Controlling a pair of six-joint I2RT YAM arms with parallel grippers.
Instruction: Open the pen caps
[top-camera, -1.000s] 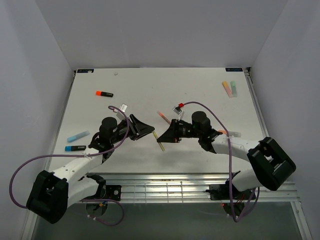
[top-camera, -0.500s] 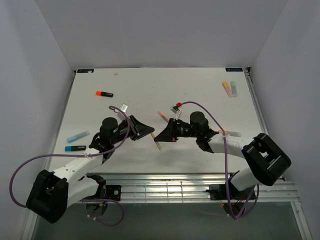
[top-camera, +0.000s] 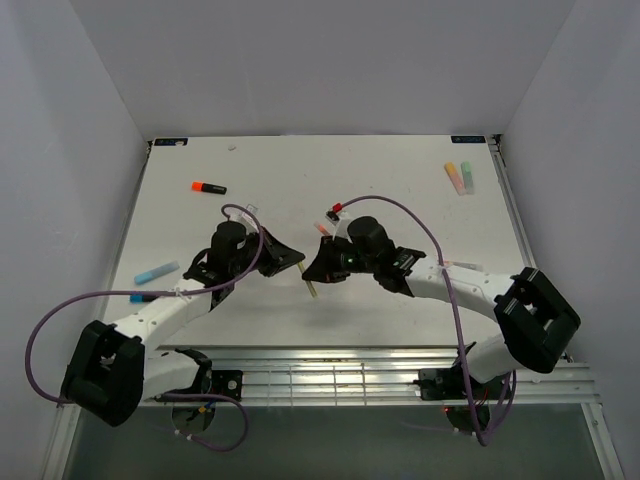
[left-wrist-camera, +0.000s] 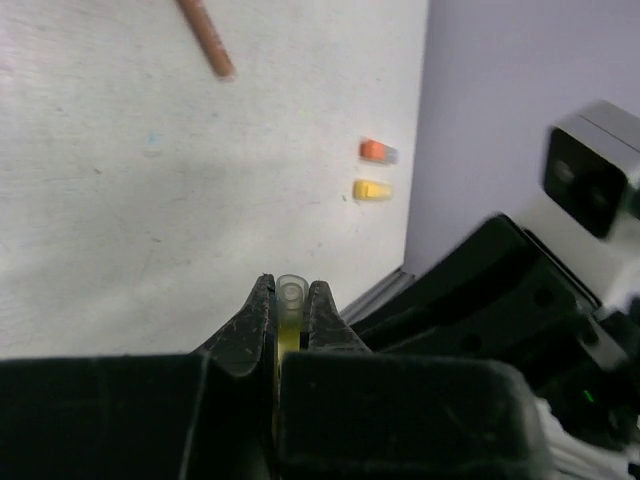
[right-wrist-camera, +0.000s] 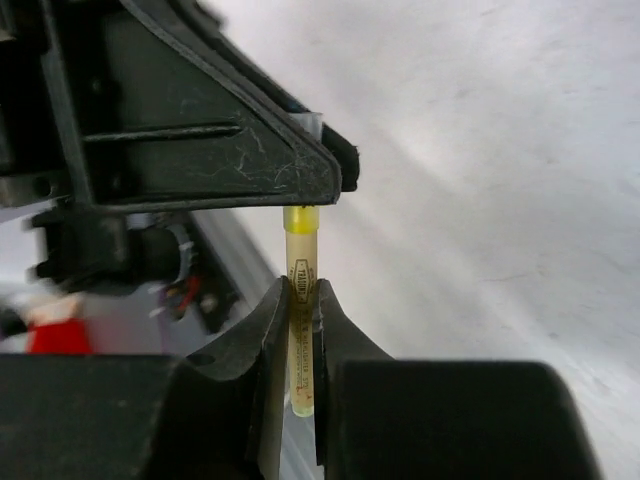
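The yellow pen (right-wrist-camera: 302, 290) was held in the air between both arms, above the middle of the bench (top-camera: 380, 170). In the right wrist view its long axis ran straight from 6 to 12 o'clock. The right jaws were pressed onto the barrel about halfway along. The deeper-yellow end, which I took for the cap (right-wrist-camera: 301, 219), reached up at 12 o'clock into the tips of the left jaws. The left wrist view agreed (a stubby translucent-yellow end sat nipped between the two black fingertips (left-wrist-camera: 322, 315), with no gap on either side). So both sets of jaws were closed on the one pen, the right on the body and the left on the cap end.

From above, the left arm (top-camera: 160, 315) came in from 8 o'clock and the right arm (top-camera: 460, 288) from 4 o'clock, their jaws almost touching. The pen's free end (top-camera: 311, 290) poked out toward 6 o'clock beneath the right jaws. The coming move, as I judged it, turned on that shared axis: the two grips had to part in line with the pen, since a sideways tug would likely bend the cap rather than free it. Neither arm was nearer, as both had hold of it. An orange-capped pen (top-camera: 208, 187) at 11 o'clock and a blue pen (top-camera: 157, 271) at 9 lay on the bench, well apart from the jaws.
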